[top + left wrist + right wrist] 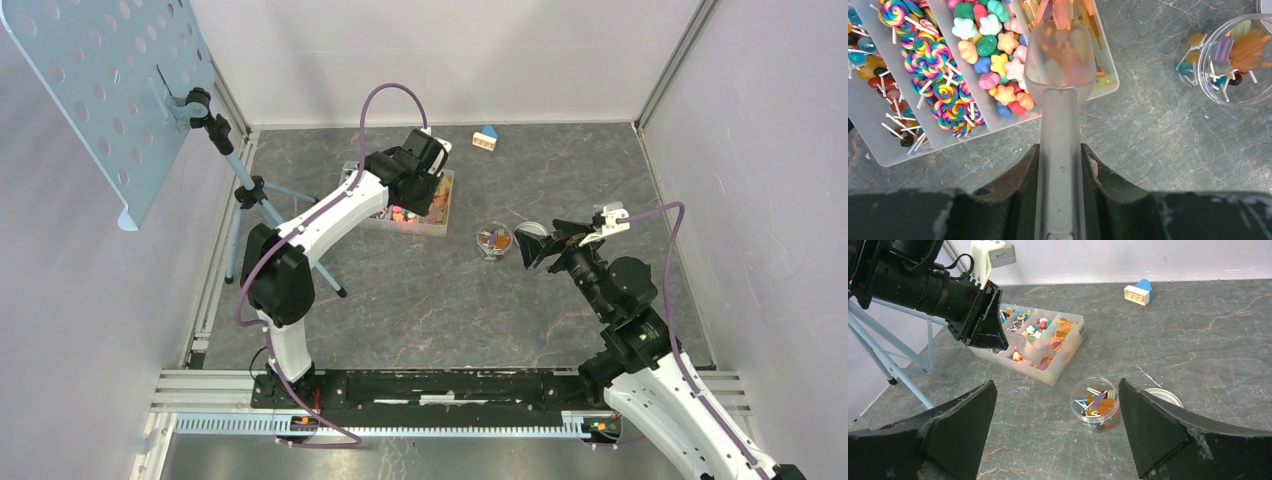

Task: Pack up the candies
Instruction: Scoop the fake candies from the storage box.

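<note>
The candies fill a clear divided tray: swirl lollipops, star shapes and orange bars. My left gripper is shut on the handle of a translucent scoop. The scoop's bowl hangs over the tray's right compartments, and I cannot tell if it holds candies. A small clear jar with several candies in it stands to the right of the tray. My right gripper is open and empty, with the jar just inside its right finger. The top view shows the tray, the jar and both grippers.
The jar's lid lies beside the jar on the right. A blue-roofed toy house sits near the back wall. A tripod with a perforated panel stands at the left. The grey marbled floor is walled on three sides.
</note>
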Robot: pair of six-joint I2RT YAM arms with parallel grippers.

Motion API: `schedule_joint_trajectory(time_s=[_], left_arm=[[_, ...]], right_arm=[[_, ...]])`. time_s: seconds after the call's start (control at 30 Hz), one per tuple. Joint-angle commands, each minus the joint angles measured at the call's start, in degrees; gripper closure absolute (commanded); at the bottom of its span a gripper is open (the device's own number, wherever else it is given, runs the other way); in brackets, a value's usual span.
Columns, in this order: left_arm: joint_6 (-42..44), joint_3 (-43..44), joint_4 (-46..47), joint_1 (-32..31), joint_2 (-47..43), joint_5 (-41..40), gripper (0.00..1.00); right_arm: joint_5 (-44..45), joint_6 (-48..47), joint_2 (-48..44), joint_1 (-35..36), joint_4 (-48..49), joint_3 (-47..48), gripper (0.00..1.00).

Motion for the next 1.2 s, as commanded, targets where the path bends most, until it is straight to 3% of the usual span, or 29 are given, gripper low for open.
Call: schedule_joint_trajectory(time_s=[0.0, 0.6, 1.17], left_arm=[[-1.07, -1.50, 4.30, -0.14, 0.89, -2.65, 0.98], [-3.78, -17.51, 19.12, -1.37, -5.14, -5.03, 0.98], [-2.70, -30.26, 27.52, -1.46, -13.11, -8.65, 0.98]], right_arm=[[-0.72, 0.33, 0.40, 0.28, 2.75, 1.84, 0.02], [-1.64, 1.07, 1.19, 0.34, 3.90, 0.57, 0.02], [-2.04, 2.17, 1.92, 0.29, 4.34, 0.32, 0.02]])
